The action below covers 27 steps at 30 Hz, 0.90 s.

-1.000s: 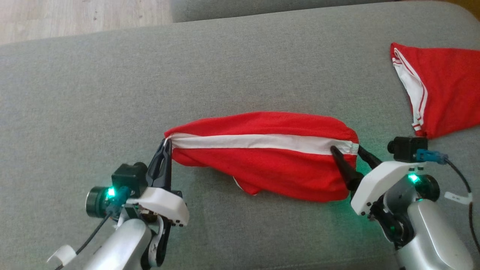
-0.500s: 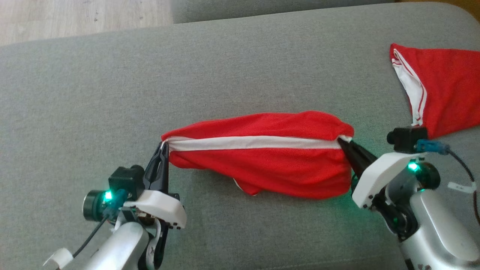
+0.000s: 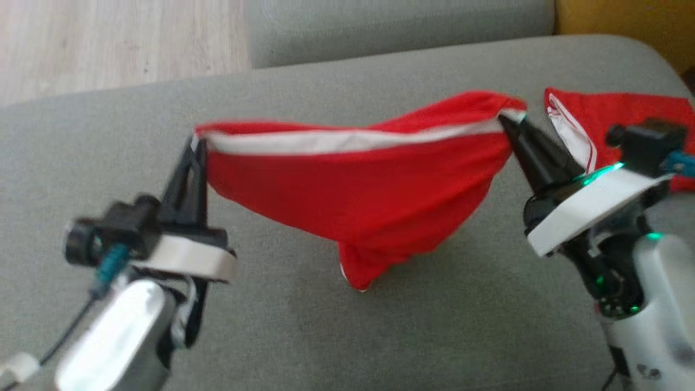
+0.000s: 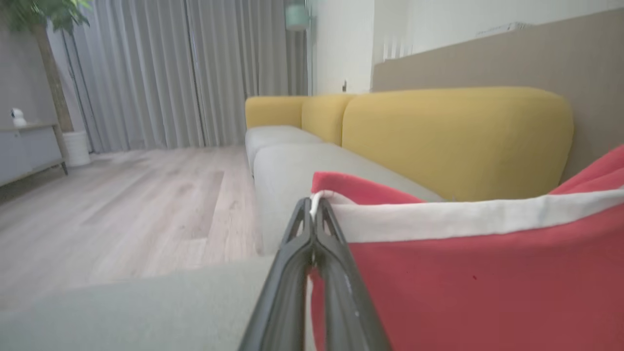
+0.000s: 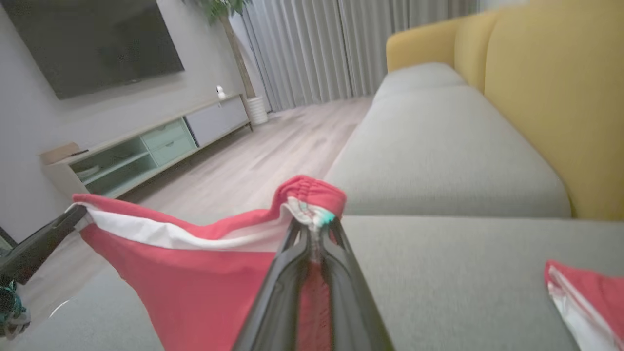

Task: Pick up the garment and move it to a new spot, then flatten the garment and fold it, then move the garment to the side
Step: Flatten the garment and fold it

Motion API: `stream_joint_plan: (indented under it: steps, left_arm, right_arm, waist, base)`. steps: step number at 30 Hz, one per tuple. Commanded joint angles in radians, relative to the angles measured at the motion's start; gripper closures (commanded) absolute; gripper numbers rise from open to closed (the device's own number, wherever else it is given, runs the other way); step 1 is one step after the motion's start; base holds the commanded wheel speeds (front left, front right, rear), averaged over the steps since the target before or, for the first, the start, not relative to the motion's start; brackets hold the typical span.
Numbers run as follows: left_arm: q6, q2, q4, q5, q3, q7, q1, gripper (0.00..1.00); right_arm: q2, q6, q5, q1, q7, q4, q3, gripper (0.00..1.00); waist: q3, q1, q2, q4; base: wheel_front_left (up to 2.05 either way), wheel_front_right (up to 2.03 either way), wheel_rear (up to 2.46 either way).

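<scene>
Arms were held up; one red-and-white garment (image 3: 347, 190) was pinched at 9 o'clock by left gripper (image 3: 198, 144), 3 o'clock by right gripper (image 3: 506, 121). One second garment (image 3: 597, 108) was seen at 2 o'clock.

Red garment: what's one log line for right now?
garment: held up over sofa, middle sagging | left jaws: shut on one end | right jaws: shut on other end

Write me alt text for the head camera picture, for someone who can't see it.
A red garment with a white band hangs over a grey sofa seat, its ends pinched by the left gripper and the right gripper, its middle sagging. A second red garment lies on the seat at the right.
</scene>
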<state>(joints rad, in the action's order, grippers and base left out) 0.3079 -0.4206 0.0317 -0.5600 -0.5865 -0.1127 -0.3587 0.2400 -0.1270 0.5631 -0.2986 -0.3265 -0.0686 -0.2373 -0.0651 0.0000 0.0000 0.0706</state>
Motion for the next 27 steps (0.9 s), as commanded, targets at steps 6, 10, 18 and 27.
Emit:
stream_joint_plan:
  steps: [6, 10, 18, 27]
  left_arm:
    - [0.040, -0.138, -0.239, 0.053, 0.102, 0.073, -0.128, 1.00]
    - [0.047, -0.196, -0.344, 0.077, 0.126, 0.132, -0.177, 1.00]
    - [-0.004, -0.235, -0.342, 0.066, 0.126, 0.211, -0.277, 1.00]
    - [-0.138, -0.199, -0.032, 0.059, 0.104, 0.196, -0.520, 1.00]
  right_arm:
    - [0.022, -0.004, 0.005, -0.070, -0.056, -0.211, 0.038, 1.00]
    - [0.014, -0.004, -0.007, -0.091, -0.090, -0.295, 0.058, 1.00]
    - [-0.021, -0.004, -0.031, -0.130, -0.144, -0.292, 0.077, 1.00]
    - [-0.090, -0.004, -0.119, -0.404, -0.066, 0.053, -0.005, 1.00]
  waist:
    - [0.079, 0.0000, 0.0000, -0.005]
    - [0.094, 0.0000, 0.0000, -0.010]
    - [0.070, 0.0000, 0.0000, -0.020]
    - [-0.129, 0.0000, 0.0000, -0.016]
  base:
    - [0.00, 0.00, 0.00]
    - [0.00, 0.00, 0.00]
    - [0.00, 0.00, 0.00]
    - [0.00, 0.00, 0.00]
